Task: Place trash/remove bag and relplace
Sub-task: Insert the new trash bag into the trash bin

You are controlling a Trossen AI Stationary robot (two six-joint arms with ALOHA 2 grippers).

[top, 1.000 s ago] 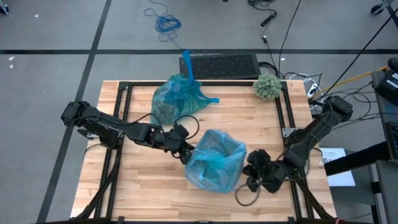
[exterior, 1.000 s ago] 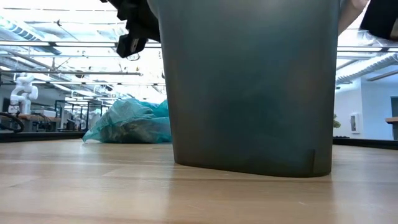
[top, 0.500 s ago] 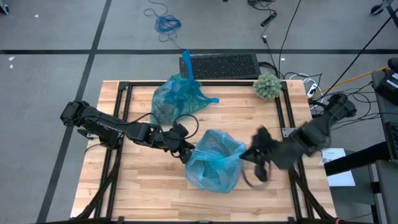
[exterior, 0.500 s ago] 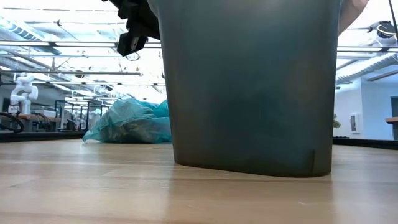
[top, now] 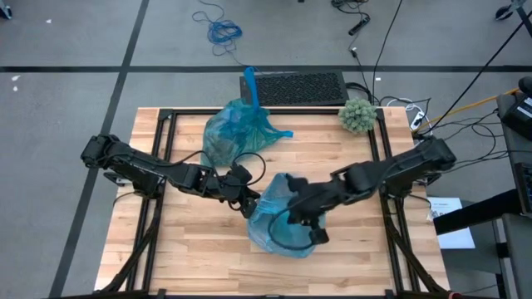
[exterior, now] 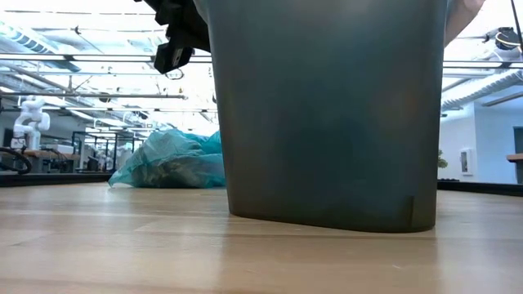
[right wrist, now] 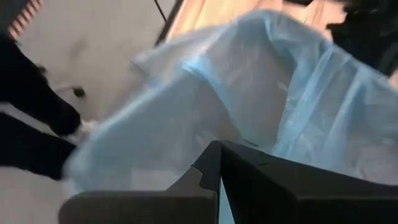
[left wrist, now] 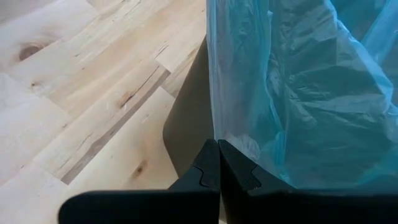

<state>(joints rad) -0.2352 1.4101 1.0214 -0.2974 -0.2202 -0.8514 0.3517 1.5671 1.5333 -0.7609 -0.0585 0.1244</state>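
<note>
Right gripper (top: 301, 218), fingers shut on the liner's edge, now swung from lower right to frame centre over bin's blue liner (top: 287, 220); left gripper (top: 249, 202) pinches liner rim. Liner seating underway.

Bin (exterior: 327, 114): we see it standing mid-tabletop, lined with a blue bag (top: 287, 216), blocking the centre
Bin mouth: the right gripper (top: 306, 218) hangs over it with fingers together, so little room from above
Bin's left rim: the left gripper (top: 249, 203) is pinched shut on the liner there
Tied bag (top: 237, 129): we find it filling the far middle, well apart from the bin
Fuzzy ball (top: 358, 115): sits at the far right corner
Tabletop (top: 191, 257): near edge and near-left corner lie bare
</note>
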